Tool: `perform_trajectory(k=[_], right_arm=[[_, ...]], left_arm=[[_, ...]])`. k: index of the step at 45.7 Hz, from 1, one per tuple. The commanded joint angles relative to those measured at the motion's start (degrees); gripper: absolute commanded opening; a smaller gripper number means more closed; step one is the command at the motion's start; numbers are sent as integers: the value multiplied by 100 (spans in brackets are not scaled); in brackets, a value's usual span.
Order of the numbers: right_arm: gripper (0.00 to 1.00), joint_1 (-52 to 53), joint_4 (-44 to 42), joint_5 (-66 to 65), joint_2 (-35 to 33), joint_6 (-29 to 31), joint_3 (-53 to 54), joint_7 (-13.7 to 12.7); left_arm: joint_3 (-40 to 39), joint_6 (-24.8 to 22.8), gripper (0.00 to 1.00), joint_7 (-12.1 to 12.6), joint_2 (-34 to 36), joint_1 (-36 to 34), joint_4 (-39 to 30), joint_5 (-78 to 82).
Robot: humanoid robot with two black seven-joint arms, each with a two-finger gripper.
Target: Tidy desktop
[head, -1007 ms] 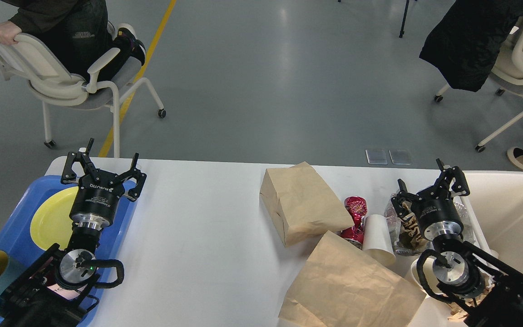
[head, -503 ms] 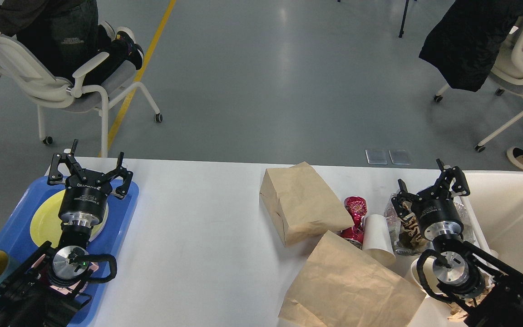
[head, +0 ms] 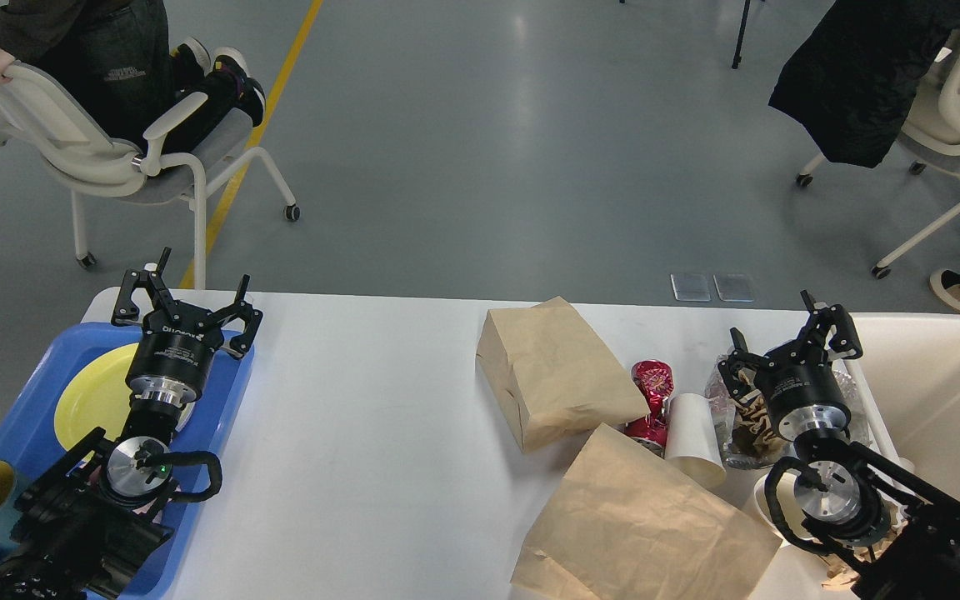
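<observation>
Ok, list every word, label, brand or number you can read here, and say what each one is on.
"ROBOTIQ", seen upside down, in white on the body of the left end effector.
Small white print on the right end effector: too small to read.
White print on the trousers of the seated person: blurred, unreadable.
Crumpled red wrapper: pale markings, not legible.
Two brown paper bags: no print visible.

Lab floor: rolling chairs (head: 126,158), floor tape (head: 259,133)
</observation>
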Motion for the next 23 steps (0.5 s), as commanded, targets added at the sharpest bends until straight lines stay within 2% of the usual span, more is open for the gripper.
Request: perform_trajectory(k=[1,23], right_arm=[[100,0,1,0,0,0,0,0],[100,0,9,0,0,0,0,0]], left_arm=[[-24,40,96,13,-14,-24,20,-9],[-42,32,96,-5,-14,-24,20,-9]])
